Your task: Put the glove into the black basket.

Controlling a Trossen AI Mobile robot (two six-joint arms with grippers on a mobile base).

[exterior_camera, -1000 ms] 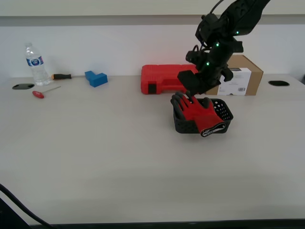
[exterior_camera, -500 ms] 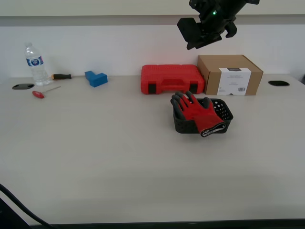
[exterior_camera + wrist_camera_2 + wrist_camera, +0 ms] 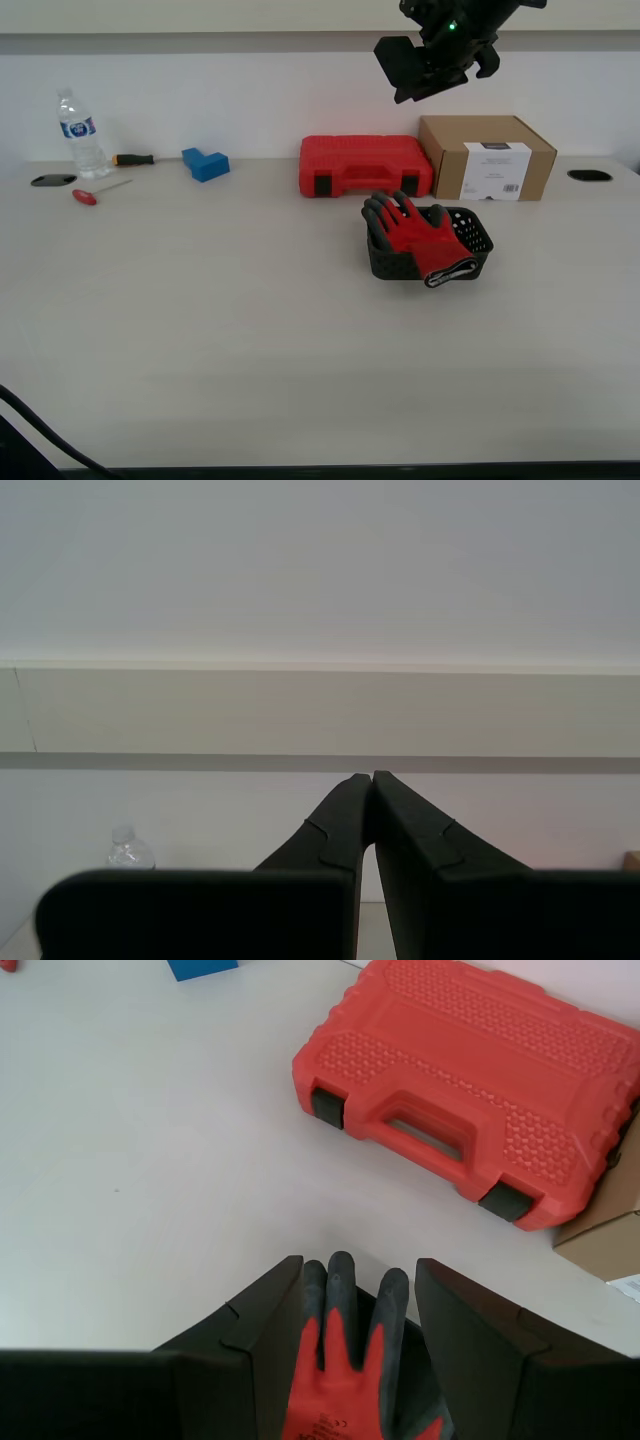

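The red glove with dark grey fingertips lies across the black basket right of the table's middle. Its cuff hangs over the front rim and its fingers poke over the far end. My first gripper is high above it near the wall, open and empty. In the first wrist view the glove shows far below, between the spread jaws of that gripper. My second gripper is shut and empty, facing the wall. It does not show in the exterior view.
A red tool case and a cardboard box stand just behind the basket. A blue block, a water bottle and two screwdrivers lie at the back on the exterior view's left.
My first gripper has let go of the glove at the basket and risen high above the table. The glove stays in the basket. The camera has shifted slightly.
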